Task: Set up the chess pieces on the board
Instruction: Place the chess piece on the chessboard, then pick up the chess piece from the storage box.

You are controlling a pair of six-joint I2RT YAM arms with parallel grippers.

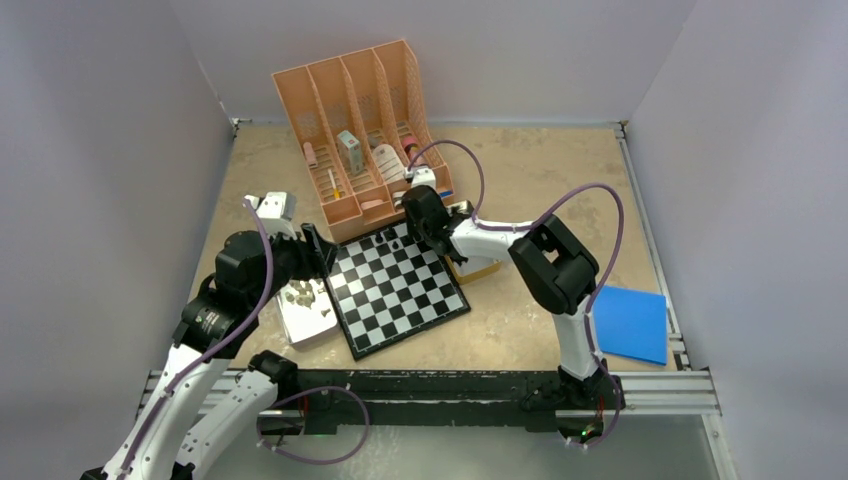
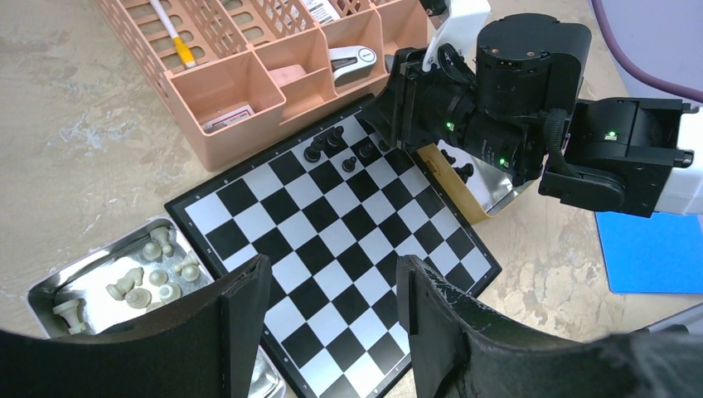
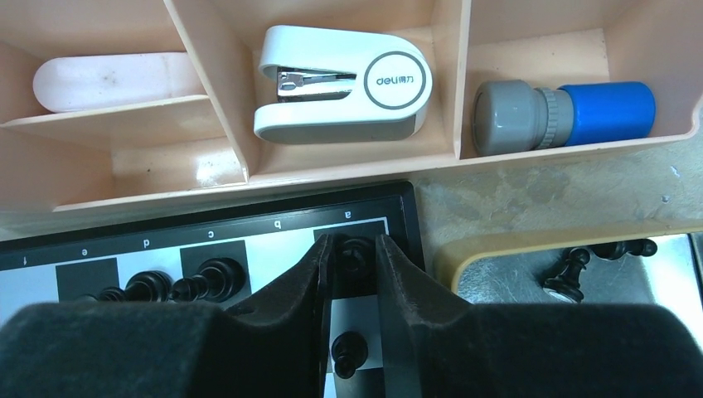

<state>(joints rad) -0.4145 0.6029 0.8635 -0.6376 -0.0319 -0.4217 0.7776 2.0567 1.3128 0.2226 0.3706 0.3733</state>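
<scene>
Beige bench (image 1: 540,180): board (image 1: 400,285) abuts organizer (image 1: 360,120). Right claw (image 3: 354,242) straddles one black piece (image 3: 355,254) at its corner, grip unclear; two more black pieces (image 3: 568,278) lie in a tray (image 3: 497,286). Left claw (image 2: 330,274) gapes, empty.

The black-and-white checkered board (image 2: 348,215) lies flat beneath the left gripper (image 2: 332,269). One black piece (image 3: 355,251) stands upright on the board's corner square, between the fingers of the right gripper (image 3: 354,245). More black pieces (image 3: 207,278) stand just left of them. Pale pieces (image 2: 153,278) lie jumbled, off the board, to its left.
</scene>
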